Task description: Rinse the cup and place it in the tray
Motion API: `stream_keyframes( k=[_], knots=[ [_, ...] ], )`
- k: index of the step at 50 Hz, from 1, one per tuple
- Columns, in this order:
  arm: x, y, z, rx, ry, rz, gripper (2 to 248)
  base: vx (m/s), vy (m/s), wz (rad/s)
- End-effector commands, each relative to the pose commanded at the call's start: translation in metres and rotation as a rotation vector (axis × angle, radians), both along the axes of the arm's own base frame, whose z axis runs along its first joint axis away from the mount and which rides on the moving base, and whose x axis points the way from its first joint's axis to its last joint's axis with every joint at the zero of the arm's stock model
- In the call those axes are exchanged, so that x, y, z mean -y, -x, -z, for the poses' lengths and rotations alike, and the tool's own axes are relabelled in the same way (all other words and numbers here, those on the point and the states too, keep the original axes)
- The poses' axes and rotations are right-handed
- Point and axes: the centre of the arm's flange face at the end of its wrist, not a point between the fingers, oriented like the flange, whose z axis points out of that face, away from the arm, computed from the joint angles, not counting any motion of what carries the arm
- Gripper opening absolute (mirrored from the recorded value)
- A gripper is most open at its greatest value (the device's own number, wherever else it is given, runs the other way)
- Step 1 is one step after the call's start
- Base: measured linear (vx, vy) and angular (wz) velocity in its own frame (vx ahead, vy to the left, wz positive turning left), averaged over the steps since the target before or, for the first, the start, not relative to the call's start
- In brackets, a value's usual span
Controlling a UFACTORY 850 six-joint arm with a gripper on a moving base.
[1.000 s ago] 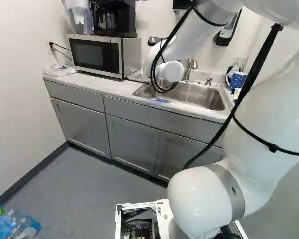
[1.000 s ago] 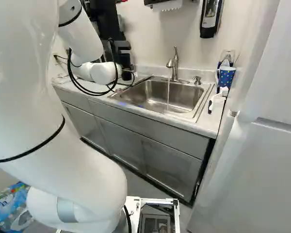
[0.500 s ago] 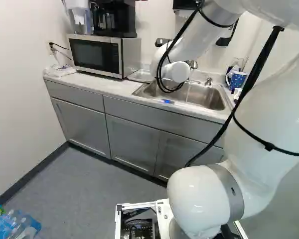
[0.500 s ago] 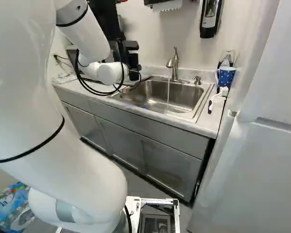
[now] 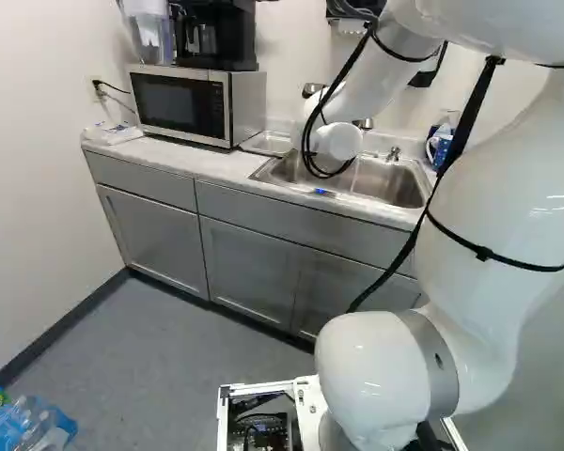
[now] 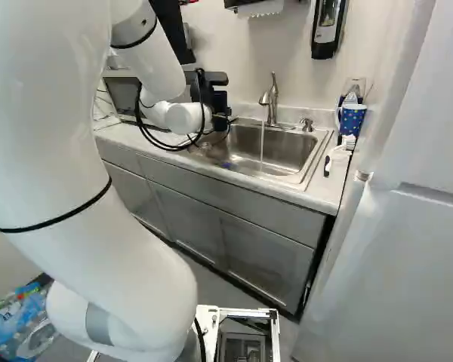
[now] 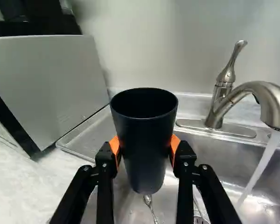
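My gripper (image 6: 220,109) hangs over the left part of the sink in the right base view. Seen from the wrist, the gripper (image 7: 144,151) has its orange pads pressed on both sides of an upright dark cup (image 7: 147,135), its mouth uppermost. To the right of the cup is the faucet (image 7: 219,100), with a stream of water (image 7: 261,170) falling into the sink (image 7: 200,149), apart from the cup. The shallow metal tray (image 5: 266,143) lies between microwave and sink; the cup and a finger cover part of it in the wrist view.
The microwave (image 5: 183,103) stands beside the tray. A spoon (image 7: 150,207) lies in the sink below the cup. Right of the sink are a blue dotted mug (image 6: 352,117) and a brush (image 6: 340,154). A soap dispenser (image 6: 328,26) hangs on the wall.
The arm has moved rightward over the sink in both base views, bringing the gripper nearer the faucet. More of the tray shows in the left base view. The base has stayed put.
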Motion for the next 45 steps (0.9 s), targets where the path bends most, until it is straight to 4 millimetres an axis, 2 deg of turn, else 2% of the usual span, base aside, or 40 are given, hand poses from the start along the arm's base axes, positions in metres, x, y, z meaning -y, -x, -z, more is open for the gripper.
stream_keyframes(
  k=[19, 45],
  knots=[
    [0.015, -0.002, 0.02, -0.041, -0.002, 0.029, 122, 0.0, 0.0, 0.0],
    [0.048, -0.004, 0.049, -0.097, -0.009, 0.094, 122, 0.0, 0.0, 0.0]
  ],
)
